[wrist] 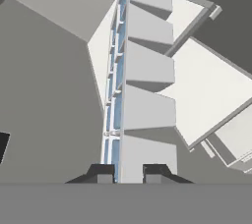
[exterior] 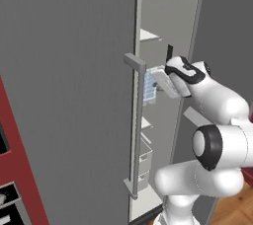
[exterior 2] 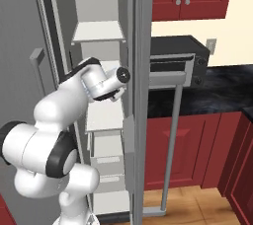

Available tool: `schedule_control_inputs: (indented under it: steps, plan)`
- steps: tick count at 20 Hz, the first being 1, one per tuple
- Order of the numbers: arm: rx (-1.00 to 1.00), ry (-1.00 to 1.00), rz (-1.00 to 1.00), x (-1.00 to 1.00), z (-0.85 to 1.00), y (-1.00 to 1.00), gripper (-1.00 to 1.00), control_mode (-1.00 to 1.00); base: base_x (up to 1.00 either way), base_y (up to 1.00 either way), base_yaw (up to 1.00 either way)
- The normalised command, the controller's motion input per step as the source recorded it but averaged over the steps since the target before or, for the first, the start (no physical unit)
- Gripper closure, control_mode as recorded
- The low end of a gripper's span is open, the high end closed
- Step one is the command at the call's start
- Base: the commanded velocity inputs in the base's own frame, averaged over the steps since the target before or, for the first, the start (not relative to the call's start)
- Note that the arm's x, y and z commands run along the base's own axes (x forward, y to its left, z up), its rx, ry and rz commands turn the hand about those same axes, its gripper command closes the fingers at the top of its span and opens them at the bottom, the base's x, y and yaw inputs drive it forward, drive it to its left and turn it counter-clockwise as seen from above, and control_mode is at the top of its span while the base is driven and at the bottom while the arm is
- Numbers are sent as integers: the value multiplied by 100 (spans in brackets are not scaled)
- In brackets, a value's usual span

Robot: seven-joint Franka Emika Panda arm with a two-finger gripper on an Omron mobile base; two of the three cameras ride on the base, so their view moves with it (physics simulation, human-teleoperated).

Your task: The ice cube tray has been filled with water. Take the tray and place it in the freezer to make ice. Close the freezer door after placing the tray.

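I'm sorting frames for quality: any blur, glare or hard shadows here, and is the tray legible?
Left base view: sharp, flat light, no glare; the ice cube tray shows its pale blue cells. Hand view: crisp; the tray runs edge-on from the shut gripper, so its grid barely reads. Right base view: even light inside the freezer.

Two base cameras looking forward from behind the arm (exterior: 217, 140), left and right, both sharing the open freezer (exterior 2: 99, 31), hand camera peering close along the ice cube tray (wrist: 145, 105)
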Motion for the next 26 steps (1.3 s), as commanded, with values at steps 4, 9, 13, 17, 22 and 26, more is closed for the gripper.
schedule_control_inputs:
  steps: [4, 9, 13, 17, 22, 26]
  plan:
    - [-5, -4, -1, 14, 0, 25, 100, -100, 0, 0, 0]
    - [-3, -1, -1, 26, 0, 19, 100, -100, 0, 0, 0]
    - [-1, 0, 0, 37, 0, 7, 100, -100, 0, 0, 0]
    - [0, 0, 0, 40, 0, 1, 100, -100, 0, 0, 0]
    - [0, -5, 0, 23, -13, 6, 100, -100, 0, 0, 0]
    - [0, -11, -1, 18, -20, 15, 100, -100, 0, 0, 0]
